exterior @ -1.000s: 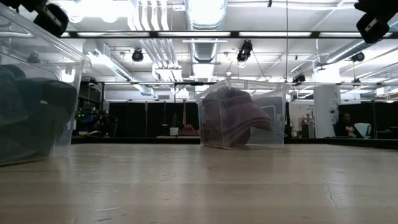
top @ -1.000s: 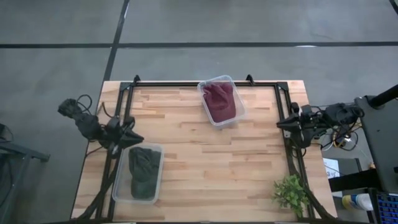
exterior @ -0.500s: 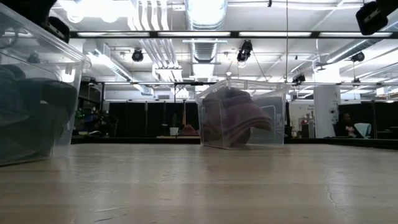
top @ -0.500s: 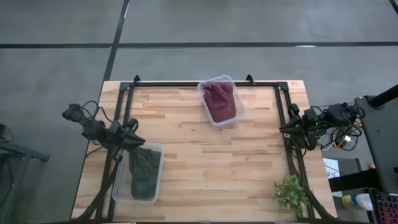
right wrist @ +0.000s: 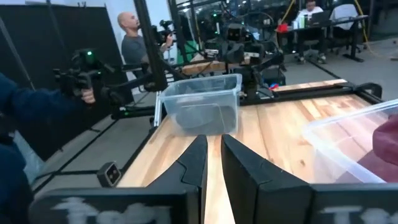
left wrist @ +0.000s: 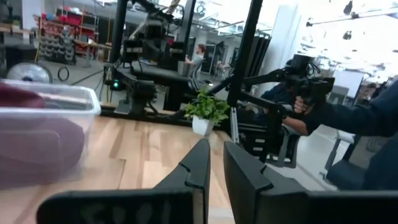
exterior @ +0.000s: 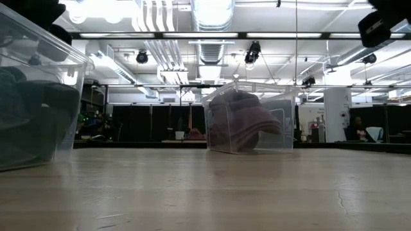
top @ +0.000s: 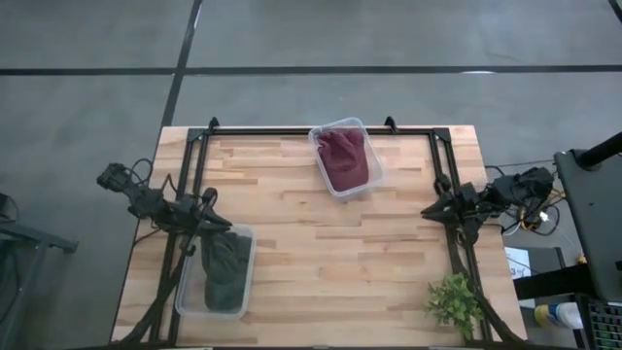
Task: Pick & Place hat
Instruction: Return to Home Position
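A dark green hat (top: 225, 267) lies in a clear bin (top: 185, 292) at the table's near left. A maroon hat (top: 342, 158) fills a second clear bin (top: 316, 136) at the far middle; the low view shows it bunched against the bin wall (exterior: 241, 122). My left gripper (top: 222, 225) hovers level at the far left corner of the green hat's bin, shut and holding nothing (left wrist: 216, 171). My right gripper (top: 426, 211) stands level at the table's right edge, shut and holding nothing (right wrist: 213, 165).
A small potted plant (top: 455, 303) stands at the near right corner. A black frame (top: 292, 130) runs along the far, left and right edges. Bare wood lies between the two bins. People stand beyond the table (right wrist: 134, 43).
My left gripper has sunk and drawn in toward the green hat's bin. My right gripper has sunk and moved a little toward the table's near edge and middle. Both have rolled slightly. The hats and bins have stayed put.
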{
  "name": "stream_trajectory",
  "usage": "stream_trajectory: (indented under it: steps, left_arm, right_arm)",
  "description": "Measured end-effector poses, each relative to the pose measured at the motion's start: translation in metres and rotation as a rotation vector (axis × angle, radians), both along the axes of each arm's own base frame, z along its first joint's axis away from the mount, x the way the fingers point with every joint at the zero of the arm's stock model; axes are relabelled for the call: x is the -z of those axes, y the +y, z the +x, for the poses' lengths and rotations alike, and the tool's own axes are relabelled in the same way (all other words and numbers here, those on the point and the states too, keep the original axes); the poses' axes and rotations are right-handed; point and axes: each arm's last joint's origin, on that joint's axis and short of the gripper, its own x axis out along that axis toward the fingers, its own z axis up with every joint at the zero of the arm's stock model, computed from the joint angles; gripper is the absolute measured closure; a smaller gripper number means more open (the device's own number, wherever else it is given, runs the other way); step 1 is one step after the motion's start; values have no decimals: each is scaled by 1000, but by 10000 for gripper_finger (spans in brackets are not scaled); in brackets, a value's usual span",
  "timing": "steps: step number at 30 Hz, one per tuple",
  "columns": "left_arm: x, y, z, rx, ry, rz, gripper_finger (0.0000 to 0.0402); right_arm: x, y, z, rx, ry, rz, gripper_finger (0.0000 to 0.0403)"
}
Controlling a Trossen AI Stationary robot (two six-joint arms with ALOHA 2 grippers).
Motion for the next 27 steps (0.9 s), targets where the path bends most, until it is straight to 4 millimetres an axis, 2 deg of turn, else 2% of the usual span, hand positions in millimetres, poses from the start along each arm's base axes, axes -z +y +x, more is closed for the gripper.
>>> stream_trajectory:
  steps: [7, 11, 15, 20, 23, 27]
  left_arm:
    - [-15, 4, -7, -7, 16, 77, 362]
    - [-14, 5, -7, -8, 27, 107, 362]
    - [-4, 3, -4, -7, 54, 125, 362]
    - [11, 0, 0, 0, 90, 109, 362]
    - [19, -3, 3, 37, 77, 97, 362]
    - [27, -7, 6, 75, 31, 78, 362]
  right_arm:
    - [33, 10, 21, 8, -37, -17, 360]
    - [54, 14, 29, 3, -43, -15, 360]
    - [64, 16, 32, -6, -34, -10, 360]
    - [63, 17, 32, -51, -43, -9, 360]
    - [65, 17, 33, -53, -44, 18, 360]
    - [76, 20, 36, -93, -82, 18, 360]
